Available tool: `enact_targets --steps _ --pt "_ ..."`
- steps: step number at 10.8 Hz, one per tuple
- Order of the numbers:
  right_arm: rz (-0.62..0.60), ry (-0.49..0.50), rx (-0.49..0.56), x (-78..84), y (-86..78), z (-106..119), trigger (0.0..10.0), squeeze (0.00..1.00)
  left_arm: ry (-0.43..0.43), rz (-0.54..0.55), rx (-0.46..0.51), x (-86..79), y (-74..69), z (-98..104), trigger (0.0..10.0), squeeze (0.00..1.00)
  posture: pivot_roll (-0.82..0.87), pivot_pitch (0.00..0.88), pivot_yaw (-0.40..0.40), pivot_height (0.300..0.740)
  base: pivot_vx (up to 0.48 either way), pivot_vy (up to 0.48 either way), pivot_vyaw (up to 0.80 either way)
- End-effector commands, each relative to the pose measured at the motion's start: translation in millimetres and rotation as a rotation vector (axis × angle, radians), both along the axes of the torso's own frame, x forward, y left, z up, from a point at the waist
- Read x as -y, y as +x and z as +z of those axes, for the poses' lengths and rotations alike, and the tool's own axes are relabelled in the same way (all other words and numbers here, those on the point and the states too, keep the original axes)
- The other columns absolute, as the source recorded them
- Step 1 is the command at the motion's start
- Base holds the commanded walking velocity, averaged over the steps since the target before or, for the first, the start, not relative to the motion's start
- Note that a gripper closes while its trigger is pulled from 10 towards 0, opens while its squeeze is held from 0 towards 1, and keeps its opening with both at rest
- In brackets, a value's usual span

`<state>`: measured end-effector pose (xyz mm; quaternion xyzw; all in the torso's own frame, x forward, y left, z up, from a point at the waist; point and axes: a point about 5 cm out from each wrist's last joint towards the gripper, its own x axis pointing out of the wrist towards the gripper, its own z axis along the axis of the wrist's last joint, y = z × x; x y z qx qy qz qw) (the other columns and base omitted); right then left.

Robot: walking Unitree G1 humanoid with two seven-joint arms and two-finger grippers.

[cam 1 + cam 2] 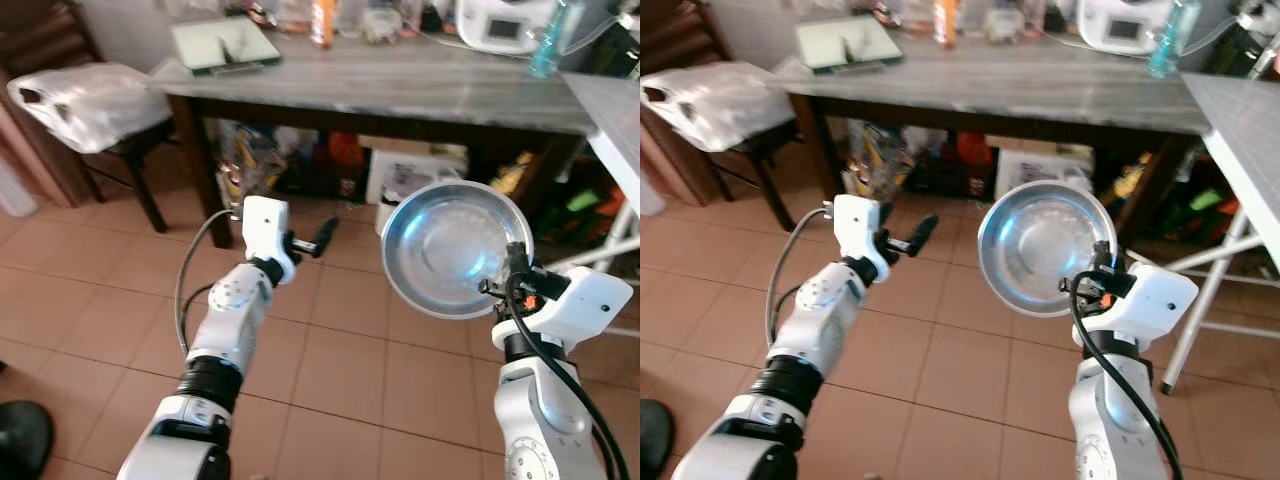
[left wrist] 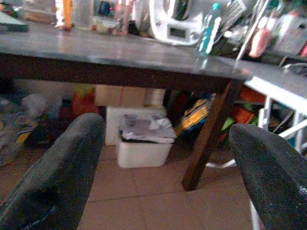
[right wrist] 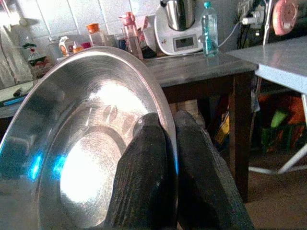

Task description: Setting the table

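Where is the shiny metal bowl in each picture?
Left eye view: metal bowl right of centre, tilted on edge, pinched by the right gripper.
Right eye view: near centre.
Right wrist view: large, at left.
Shared landmark: blue-capped bottle on the grey table.

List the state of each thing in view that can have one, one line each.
Metal plate: held up on edge over the floor, pinched at its rim.
Right tool: shut on the metal plate's rim.
Left tool: open, holding nothing, raised over the floor.
Water bottle: upright on the dark table, cap on.
White bin: under the table, lined with a crumpled bag.
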<state>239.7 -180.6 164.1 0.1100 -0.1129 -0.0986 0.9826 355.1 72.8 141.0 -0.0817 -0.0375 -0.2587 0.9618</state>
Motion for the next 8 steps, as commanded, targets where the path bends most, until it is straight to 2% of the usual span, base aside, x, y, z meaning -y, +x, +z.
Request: enact_targets --steps 1,4,8 --pt "-0.002 -0.005 0.017 0.7 -0.8 3.4 10.0 0.0 0.004 -0.013 0.015 1.4 0.5 4.4 10.0 0.0 0.02 0.097 -0.004 0.74 0.454 0.0 0.0" --pt "-0.004 -0.016 0.017 2.3 -0.5 4.0 10.0 0.0 -0.006 -0.058 0.014 10.8 -3.9 2.3 10.0 0.0 0.01 0.093 -0.007 0.74 0.48 0.0 0.0" --pt "-0.008 -0.008 0.016 2.2 0.0 3.6 10.0 0.0 0.0 -0.075 0.005 13.6 -4.7 0.3 10.0 0.0 0.0 0.087 -0.004 0.74 0.48 0.0 0.0"
